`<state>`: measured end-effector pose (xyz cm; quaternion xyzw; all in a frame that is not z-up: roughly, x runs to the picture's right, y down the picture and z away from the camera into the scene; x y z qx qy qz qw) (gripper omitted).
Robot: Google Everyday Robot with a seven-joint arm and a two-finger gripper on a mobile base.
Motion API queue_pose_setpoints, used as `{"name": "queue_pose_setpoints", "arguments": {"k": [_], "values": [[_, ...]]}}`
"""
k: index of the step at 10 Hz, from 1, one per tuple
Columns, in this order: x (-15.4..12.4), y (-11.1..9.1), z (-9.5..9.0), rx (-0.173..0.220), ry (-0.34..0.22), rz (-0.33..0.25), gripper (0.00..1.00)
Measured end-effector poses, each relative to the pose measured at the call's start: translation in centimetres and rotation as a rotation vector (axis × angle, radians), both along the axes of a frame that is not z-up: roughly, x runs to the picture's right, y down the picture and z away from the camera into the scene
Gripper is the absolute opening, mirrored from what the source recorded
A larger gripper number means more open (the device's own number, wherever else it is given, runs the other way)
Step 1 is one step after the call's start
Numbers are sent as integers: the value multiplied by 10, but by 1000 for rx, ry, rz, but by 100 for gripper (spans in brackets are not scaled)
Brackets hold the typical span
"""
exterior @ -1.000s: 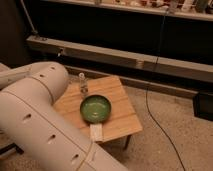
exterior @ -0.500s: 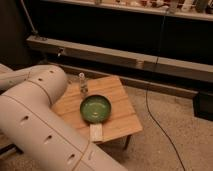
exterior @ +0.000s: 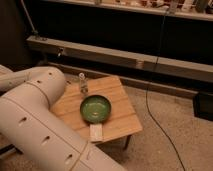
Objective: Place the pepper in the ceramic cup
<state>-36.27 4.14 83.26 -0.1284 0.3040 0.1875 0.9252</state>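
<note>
The pepper is out of view. A small white object, which looks like the ceramic cup, sits at the front edge of the wooden table, just in front of the green bowl. My white arm fills the lower left and covers the table's left part. My gripper is out of view, somewhere past the arm's links.
A small clear glass bottle stands behind the bowl near the table's back edge. A black cable runs down over the speckled floor to the right. A long grey ledge crosses behind the table.
The arm's upper link has shifted slightly to the left. The bowl, bottle and white object have not moved.
</note>
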Motion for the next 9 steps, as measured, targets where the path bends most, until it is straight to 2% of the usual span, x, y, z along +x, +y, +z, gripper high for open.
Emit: {"name": "queue_pose_setpoints", "arguments": {"k": [1, 2, 5, 9], "values": [[-2, -5, -1, 10, 8, -1, 74], [-5, -9, -3, 19, 9, 1, 79], [-16, -13, -6, 30, 4, 10, 80], [-16, -13, -6, 30, 5, 10, 80]]}}
